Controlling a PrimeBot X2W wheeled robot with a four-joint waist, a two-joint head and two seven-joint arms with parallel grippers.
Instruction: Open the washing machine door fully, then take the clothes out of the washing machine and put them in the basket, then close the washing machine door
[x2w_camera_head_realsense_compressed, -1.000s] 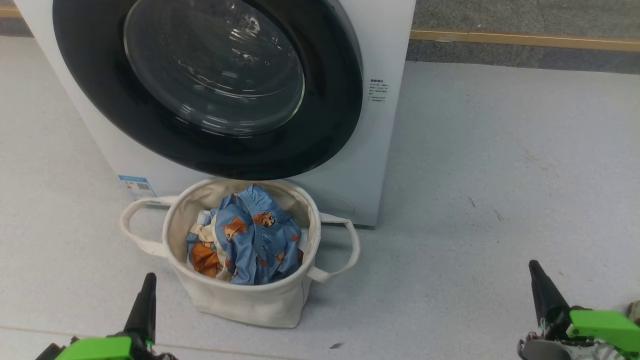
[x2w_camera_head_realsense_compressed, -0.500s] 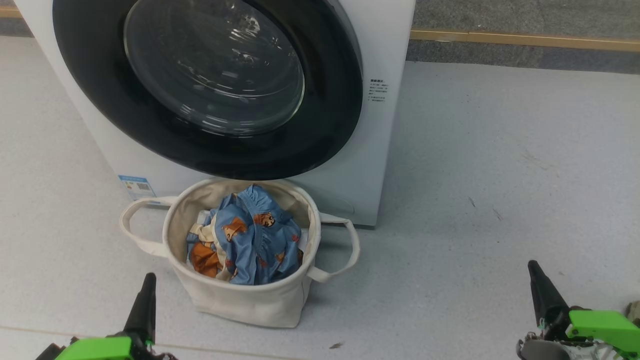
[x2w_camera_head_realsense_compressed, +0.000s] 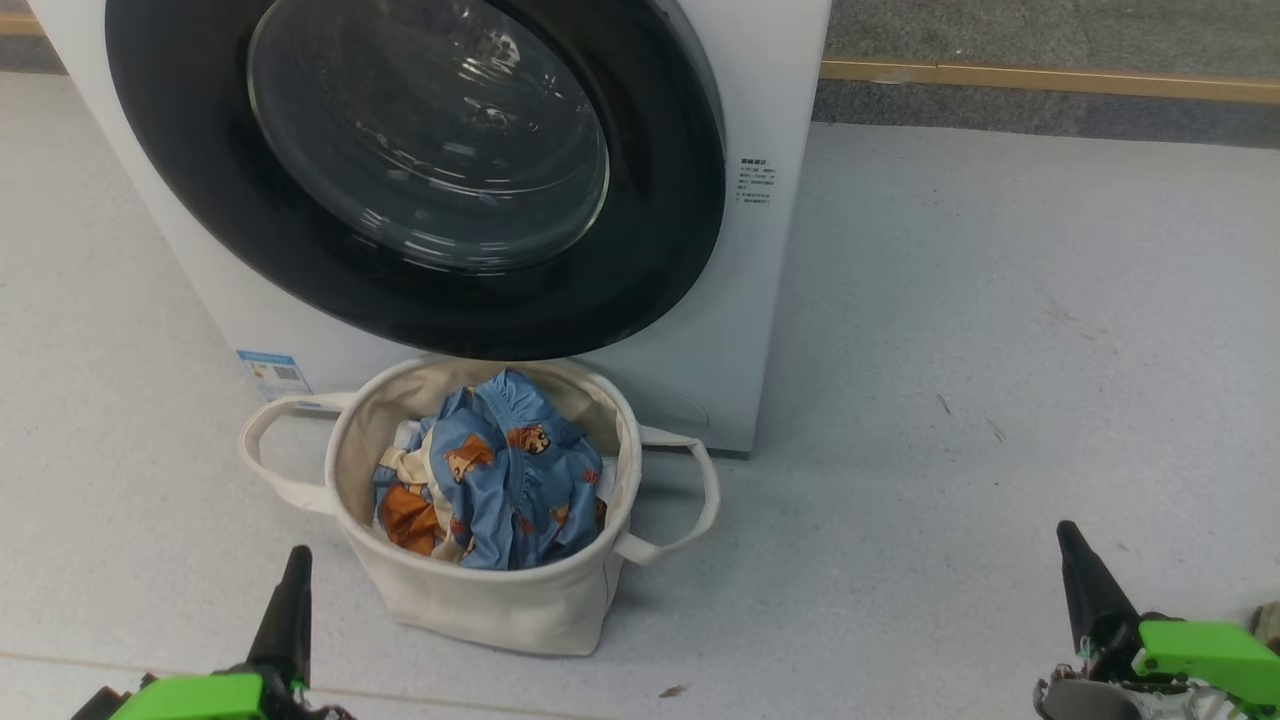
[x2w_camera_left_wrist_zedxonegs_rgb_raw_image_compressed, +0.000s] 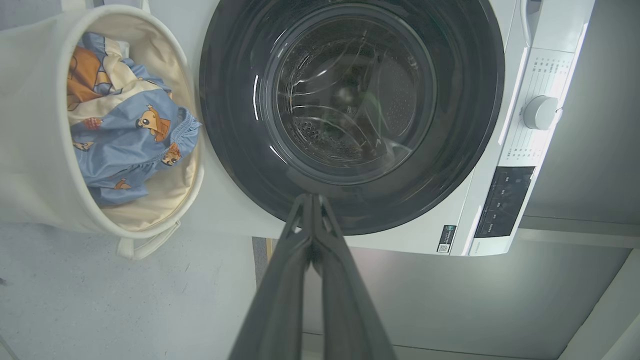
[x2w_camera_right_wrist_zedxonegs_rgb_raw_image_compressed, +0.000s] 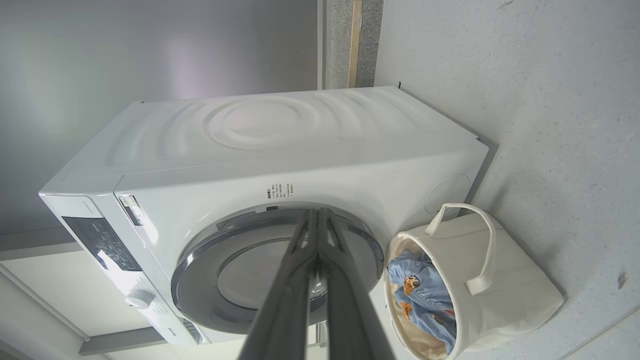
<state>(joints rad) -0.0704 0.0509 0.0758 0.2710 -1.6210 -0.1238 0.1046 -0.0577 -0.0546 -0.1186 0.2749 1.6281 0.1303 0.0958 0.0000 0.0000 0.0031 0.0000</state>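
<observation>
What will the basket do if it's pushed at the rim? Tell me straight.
The basket would probably buckle at the rim before sliding: its canvas sides look soft and creased. It is likely light, with soft clothes crumpled inside. It sits broad and low on the floor, so tipping seems unlikely.

The basket (x2w_camera_head_realsense_compressed: 500, 610) sits below the washing machine door (x2w_camera_head_realsense_compressed: 420, 160) — wide floor (x2w_camera_head_realsense_compressed: 1000, 330) right.

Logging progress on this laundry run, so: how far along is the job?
Done: the clothes lie in the basket, and the washing machine door sits shut against the washing machine. In hand: nothing; the left gripper and right gripper are shut and empty, clear of everything. Left: apparently nothing; the drum behind the door looks bare.
</observation>
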